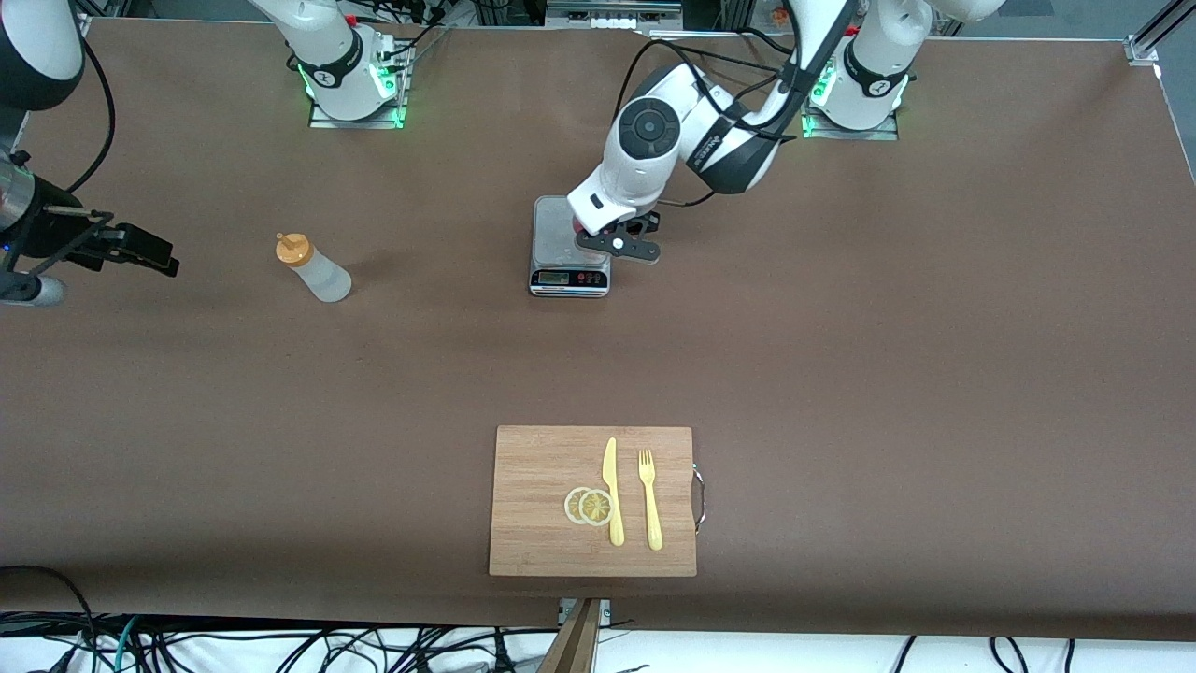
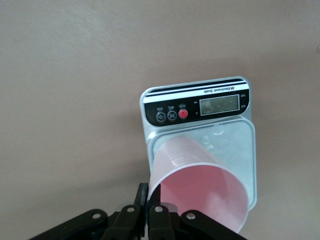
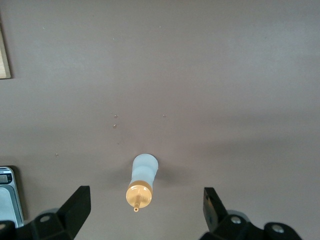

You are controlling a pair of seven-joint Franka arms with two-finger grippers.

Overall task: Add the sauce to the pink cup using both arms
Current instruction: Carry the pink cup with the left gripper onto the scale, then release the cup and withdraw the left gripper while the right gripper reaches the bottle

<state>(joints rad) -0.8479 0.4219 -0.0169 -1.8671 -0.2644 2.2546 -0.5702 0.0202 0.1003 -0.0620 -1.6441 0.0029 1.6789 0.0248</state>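
Observation:
The pink cup (image 2: 200,185) is on or just over the platform of the scale (image 2: 200,107); I cannot tell whether it touches. My left gripper (image 2: 151,196) is shut on the cup's rim, with one finger outside the wall and one inside. In the front view my left gripper (image 1: 607,236) is over the scale (image 1: 568,271) and its hand hides the cup. The sauce (image 1: 313,266) stands upright on the table toward the right arm's end, orange cap up. My right gripper (image 1: 154,252) is open and empty in the air beside the sauce. In the right wrist view, the sauce (image 3: 142,180) shows between its wide-open fingers (image 3: 77,202).
A wooden cutting board (image 1: 542,542) lies near the front camera. It carries a yellow knife (image 1: 613,491), a yellow fork (image 1: 649,500) and two lemon slices (image 1: 589,506). Brown table surface lies between the sauce, the scale and the board.

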